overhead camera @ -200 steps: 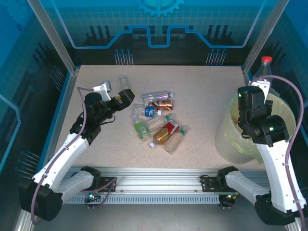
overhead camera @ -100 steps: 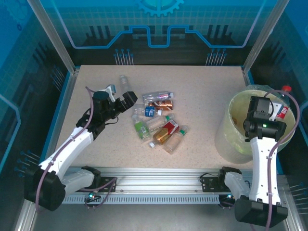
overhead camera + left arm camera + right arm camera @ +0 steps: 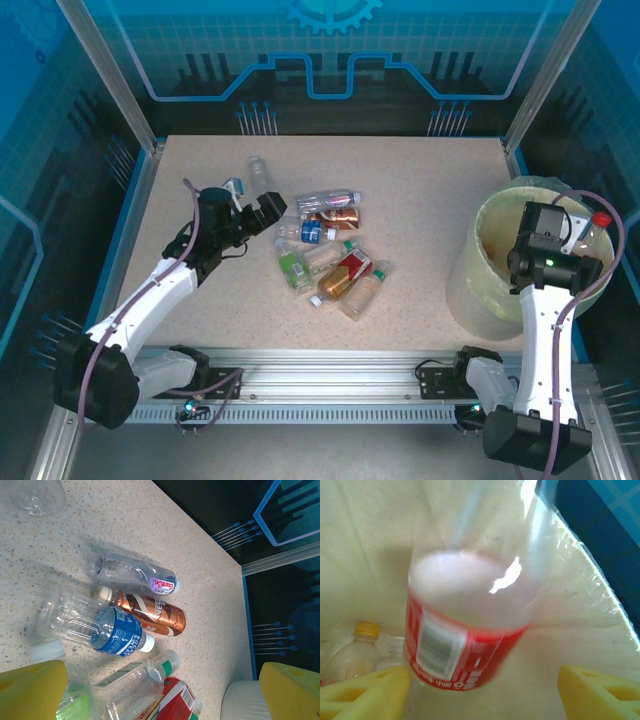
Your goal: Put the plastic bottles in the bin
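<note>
Several plastic bottles lie in a heap mid-table: a brown one, a blue-labelled one, a clear one with a pink label, a green-banded one and a red-labelled one. My left gripper hovers open just left of the heap, its jaws empty. My right gripper is over the pale bin. A red-labelled bottle shows blurred between its spread pads, loose on the left side; its red cap points away.
A lone clear bottle lies at the back, left of the heap. Inside the bin a bottle with a yellow cap rests on the liner. Blue enclosure walls and posts ring the table.
My right arm brought the red-capped bottle down from above the bin to its rim, and its jaws spread apart. The left gripper turned slightly beside the heap.
</note>
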Available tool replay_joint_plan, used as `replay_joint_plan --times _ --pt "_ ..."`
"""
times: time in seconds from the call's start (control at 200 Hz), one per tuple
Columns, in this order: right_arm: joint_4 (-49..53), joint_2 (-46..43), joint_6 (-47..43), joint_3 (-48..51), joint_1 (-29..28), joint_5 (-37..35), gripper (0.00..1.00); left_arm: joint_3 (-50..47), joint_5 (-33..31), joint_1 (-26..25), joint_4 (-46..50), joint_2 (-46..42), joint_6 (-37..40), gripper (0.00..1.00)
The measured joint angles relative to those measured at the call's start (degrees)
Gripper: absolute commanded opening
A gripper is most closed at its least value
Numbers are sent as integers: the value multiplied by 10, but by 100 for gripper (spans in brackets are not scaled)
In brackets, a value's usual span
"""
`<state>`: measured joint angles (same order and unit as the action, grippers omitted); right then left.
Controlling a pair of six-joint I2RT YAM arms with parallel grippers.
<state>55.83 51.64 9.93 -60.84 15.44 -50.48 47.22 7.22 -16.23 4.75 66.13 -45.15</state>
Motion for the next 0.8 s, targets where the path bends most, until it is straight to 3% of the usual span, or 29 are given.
replay_joint_plan --times 0.495,0.8 --pt "5 -41 16 -8 0 62 100 3 -2 21 15 14 -15 99" --pt "-2 -78 20 -26 -28 194 100 9 -2 25 29 34 -20 99"
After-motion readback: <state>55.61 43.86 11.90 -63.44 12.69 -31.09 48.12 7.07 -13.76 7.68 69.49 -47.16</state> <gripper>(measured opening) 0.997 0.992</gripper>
